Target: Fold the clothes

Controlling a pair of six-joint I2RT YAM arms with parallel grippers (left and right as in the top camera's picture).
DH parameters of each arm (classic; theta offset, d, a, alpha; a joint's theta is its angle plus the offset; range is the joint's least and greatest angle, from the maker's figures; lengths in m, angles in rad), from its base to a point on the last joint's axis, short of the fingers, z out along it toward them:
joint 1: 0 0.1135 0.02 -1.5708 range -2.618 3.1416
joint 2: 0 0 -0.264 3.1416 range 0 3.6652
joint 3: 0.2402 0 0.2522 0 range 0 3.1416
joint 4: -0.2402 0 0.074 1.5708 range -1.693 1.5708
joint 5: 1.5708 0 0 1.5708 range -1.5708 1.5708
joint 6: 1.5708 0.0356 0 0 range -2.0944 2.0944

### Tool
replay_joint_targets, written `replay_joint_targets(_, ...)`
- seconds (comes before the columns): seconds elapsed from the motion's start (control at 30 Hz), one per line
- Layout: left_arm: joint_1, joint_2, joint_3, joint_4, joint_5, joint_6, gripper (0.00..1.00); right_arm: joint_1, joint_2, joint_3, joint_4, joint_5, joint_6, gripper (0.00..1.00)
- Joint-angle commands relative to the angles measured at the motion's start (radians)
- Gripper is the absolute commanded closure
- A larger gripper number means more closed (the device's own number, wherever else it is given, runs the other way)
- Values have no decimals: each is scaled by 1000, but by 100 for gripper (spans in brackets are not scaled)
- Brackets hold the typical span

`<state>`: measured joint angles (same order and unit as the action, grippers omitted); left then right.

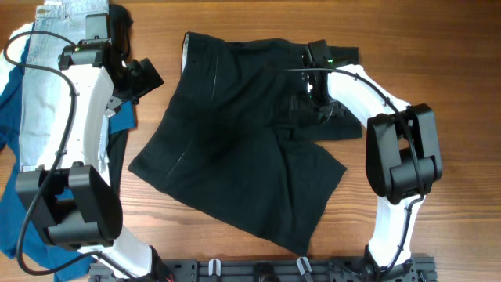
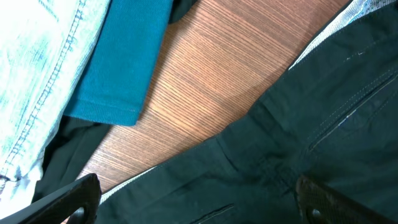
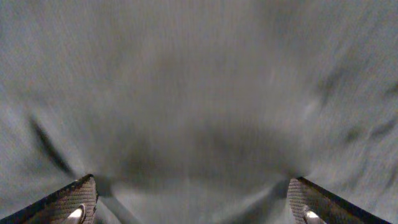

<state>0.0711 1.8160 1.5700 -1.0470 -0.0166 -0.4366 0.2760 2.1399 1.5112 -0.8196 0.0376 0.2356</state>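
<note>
The black shorts (image 1: 235, 149) lie spread out on the wooden table, waistband toward the left side, with the pale lining showing at the far left corner (image 1: 185, 55). My left gripper (image 1: 149, 76) is open and empty, just left of the waistband. In the left wrist view its jaws (image 2: 199, 208) hang well above the clothes. My right gripper (image 1: 315, 56) is over the far right of the shorts. In the right wrist view its jaws (image 3: 196, 208) are open, close over the dark cloth (image 3: 199, 93) that fills the frame.
Pale-blue denim shorts (image 1: 43, 94) and a deep-blue garment (image 1: 12, 204) lie piled at the left edge; both show in the left wrist view, denim (image 2: 37, 81) and blue (image 2: 121, 62). A dark cloth (image 1: 119, 149) lies beside them. A black rail (image 1: 258, 270) runs along the front edge.
</note>
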Motion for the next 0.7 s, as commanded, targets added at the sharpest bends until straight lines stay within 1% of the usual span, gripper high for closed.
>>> replay_joint_targets(0.0,-2,3,1,9,8,-13,0,-37,89,-32,136,14,24,0)
replay_joint_targets(0.07,-2,3,1,19,8,-13,0,-79,123,-32,231,3,-1,0)
replay_joint_targets(0.2,-2,3,1,52,9,-13,0,-149,172,-30,348,-46,-31,1)
replay_joint_targets(0.27,-2,3,1,77,9,-13,0,-182,180,-20,388,-89,-54,1)
replay_joint_targets(0.3,-2,3,1,89,9,-13,0,-192,180,-2,373,-106,-66,1)
replay_joint_targets(0.33,-2,3,1,97,9,-13,0,-200,179,41,316,-138,-79,1)
replay_joint_targets(0.4,-2,3,1,105,8,10,0,-203,143,167,124,-211,-78,0)
replay_joint_targets(0.47,-1,3,1,115,8,66,0,-203,48,253,-2,-235,-78,0)
replay_joint_targets(0.5,-1,3,1,118,8,69,0,-204,-10,289,-63,-233,-79,0)
replay_joint_targets(0.57,-1,3,1,123,9,93,0,-208,-142,317,-179,-218,-78,0)
replay_joint_targets(0.63,-1,3,1,122,9,93,0,-213,-258,317,-355,-205,-75,0)
replay_joint_targets(0.67,-1,3,1,120,9,93,0,-214,-293,317,-436,-180,-50,0)
